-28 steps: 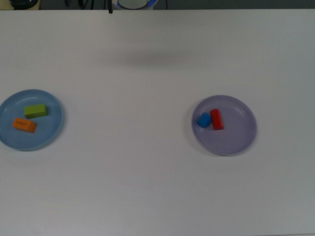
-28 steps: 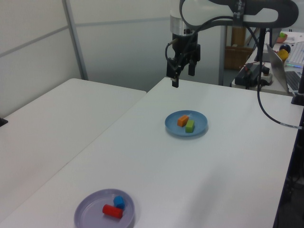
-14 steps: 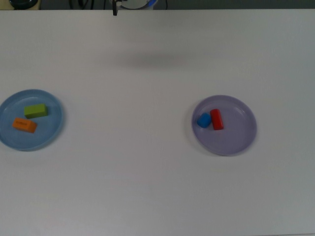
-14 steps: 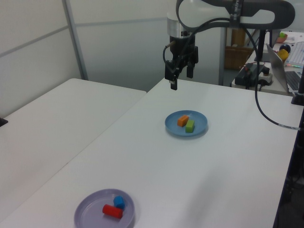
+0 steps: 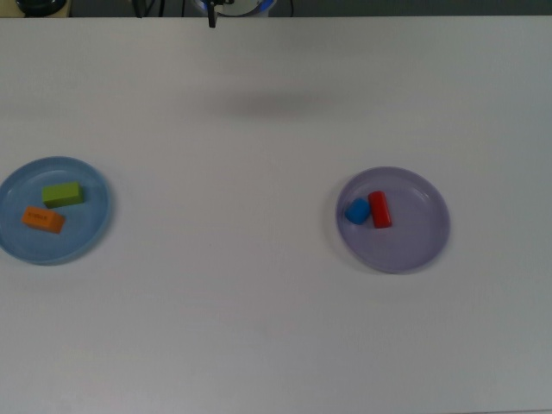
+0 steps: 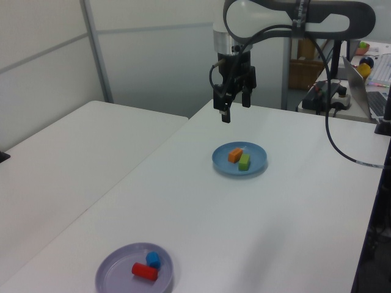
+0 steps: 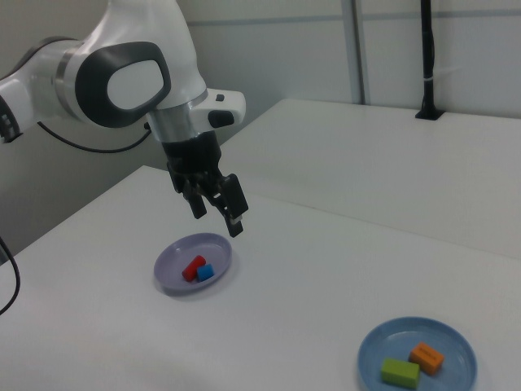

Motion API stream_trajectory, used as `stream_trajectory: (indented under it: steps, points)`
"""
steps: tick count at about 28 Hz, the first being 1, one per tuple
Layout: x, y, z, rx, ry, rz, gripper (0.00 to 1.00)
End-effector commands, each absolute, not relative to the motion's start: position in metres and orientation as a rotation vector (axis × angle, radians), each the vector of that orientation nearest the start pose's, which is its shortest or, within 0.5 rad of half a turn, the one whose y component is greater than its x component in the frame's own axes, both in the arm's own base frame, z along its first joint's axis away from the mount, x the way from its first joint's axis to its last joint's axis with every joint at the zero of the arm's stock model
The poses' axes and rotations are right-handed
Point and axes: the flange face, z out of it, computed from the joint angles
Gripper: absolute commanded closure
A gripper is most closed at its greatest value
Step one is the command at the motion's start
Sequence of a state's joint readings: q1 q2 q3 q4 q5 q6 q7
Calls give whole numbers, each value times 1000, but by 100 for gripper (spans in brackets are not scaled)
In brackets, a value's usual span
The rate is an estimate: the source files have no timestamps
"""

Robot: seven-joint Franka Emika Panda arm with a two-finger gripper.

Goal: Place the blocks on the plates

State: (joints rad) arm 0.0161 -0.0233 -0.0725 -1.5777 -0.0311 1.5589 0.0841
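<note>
Green (image 5: 63, 194) and orange blocks (image 5: 43, 219) on blue plate (image 5: 95, 228), gripper (image 7: 216, 213) apparently open, empty-handed

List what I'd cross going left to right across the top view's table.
Light blue plate with the orange block then the green block on it → bare table → lavender plate with the blue block then the red block.

Green block (image 5: 63, 194) & orange block (image 5: 43, 219) on blue plate (image 5: 95, 231); red block (image 5: 379, 210) & blue cube (image 5: 357, 210) on lavender plate (image 5: 423, 237).
</note>
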Motion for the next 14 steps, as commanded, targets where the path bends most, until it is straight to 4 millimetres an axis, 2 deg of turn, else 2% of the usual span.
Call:
stream_trajectory:
  steps: [1, 14]
  points:
    - [543, -31, 634, -3149, 197, 29, 0]
    - [543, -32, 634, -3150, 187, 29, 0]
